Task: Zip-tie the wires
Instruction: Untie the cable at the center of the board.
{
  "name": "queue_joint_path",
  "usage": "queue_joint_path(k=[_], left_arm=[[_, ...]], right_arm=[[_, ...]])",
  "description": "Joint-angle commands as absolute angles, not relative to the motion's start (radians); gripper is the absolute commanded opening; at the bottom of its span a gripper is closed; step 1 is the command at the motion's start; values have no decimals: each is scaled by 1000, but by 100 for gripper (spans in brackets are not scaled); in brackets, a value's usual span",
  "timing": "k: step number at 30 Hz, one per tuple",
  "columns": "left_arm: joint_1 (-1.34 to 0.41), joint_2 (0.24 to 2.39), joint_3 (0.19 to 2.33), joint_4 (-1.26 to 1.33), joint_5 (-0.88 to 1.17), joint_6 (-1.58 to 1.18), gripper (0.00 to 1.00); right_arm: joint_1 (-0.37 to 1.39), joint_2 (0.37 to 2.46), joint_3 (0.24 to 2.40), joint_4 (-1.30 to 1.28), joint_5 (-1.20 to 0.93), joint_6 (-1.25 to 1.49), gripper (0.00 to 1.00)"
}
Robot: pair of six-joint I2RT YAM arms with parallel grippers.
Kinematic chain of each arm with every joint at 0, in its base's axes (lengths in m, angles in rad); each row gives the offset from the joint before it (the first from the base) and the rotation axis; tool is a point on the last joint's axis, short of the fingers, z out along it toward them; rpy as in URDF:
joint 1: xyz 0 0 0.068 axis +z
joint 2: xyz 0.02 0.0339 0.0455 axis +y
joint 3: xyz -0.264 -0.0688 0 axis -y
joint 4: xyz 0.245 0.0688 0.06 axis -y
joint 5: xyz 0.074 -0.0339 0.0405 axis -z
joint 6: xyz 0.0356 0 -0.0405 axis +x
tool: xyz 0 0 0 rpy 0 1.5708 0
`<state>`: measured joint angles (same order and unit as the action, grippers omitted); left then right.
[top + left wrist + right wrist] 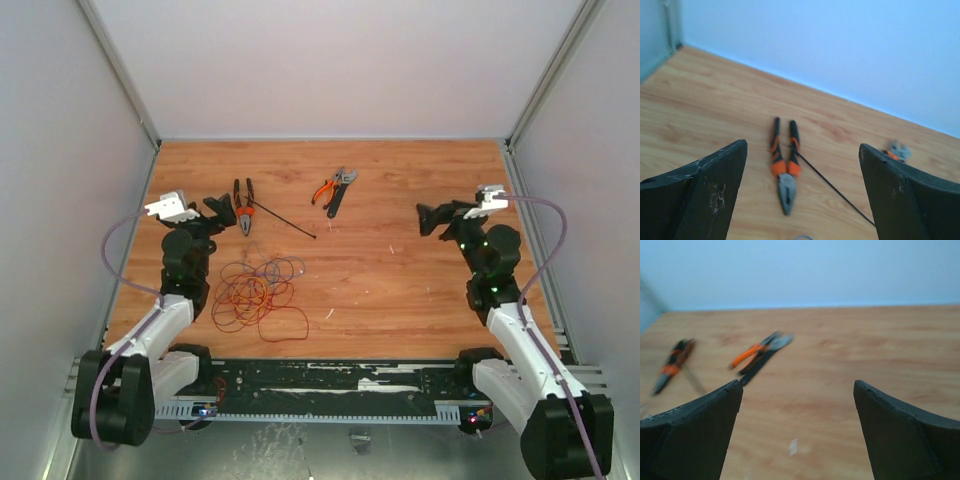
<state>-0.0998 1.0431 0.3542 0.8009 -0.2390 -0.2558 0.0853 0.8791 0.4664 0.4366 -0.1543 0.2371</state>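
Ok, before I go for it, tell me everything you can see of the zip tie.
The zip tie is a thin, straight black strip, plastic by its look, not looped, lying flat on the wooden table. It runs diagonally from one handle of the orange-and-black pliers, which it seems to touch, toward the table's middle. Nothing grips it. The wires lie closer to the near edge, apart from it. Its head is too small to make out.

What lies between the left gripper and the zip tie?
Needle-nose pliers lie between the left gripper and the zip tie, as the top view shows.
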Motion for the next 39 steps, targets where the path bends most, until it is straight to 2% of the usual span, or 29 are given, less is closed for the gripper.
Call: queue_joint_path(k=[1, 7, 13, 17, 24, 28, 32, 39], left_arm=[[-94, 931, 384, 583, -125, -473, 98], [-93, 796, 499, 189, -71, -522, 98], [-94, 670, 484, 84, -69, -578, 98], [-94, 634, 487, 59, -66, -588, 98], [-94, 612, 482, 51, -64, -585, 98], [-94, 608, 483, 52, -61, -586, 99], [-94, 606, 483, 52, -59, -586, 98], [-94, 607, 488, 52, -57, -586, 98]], right_arm=[[194, 853, 445, 182, -338, 459, 93], [525, 932, 412, 202, -259, 660, 92], [768, 1160, 486, 270, -156, 761, 88], [877, 1350, 585, 290, -161, 775, 83], [985, 1584, 733, 343, -145, 787, 79], [999, 1705, 805, 353, -142, 798, 73], [1010, 1776, 838, 366, -136, 819, 70], [1020, 1838, 889, 365, -135, 797, 55]])
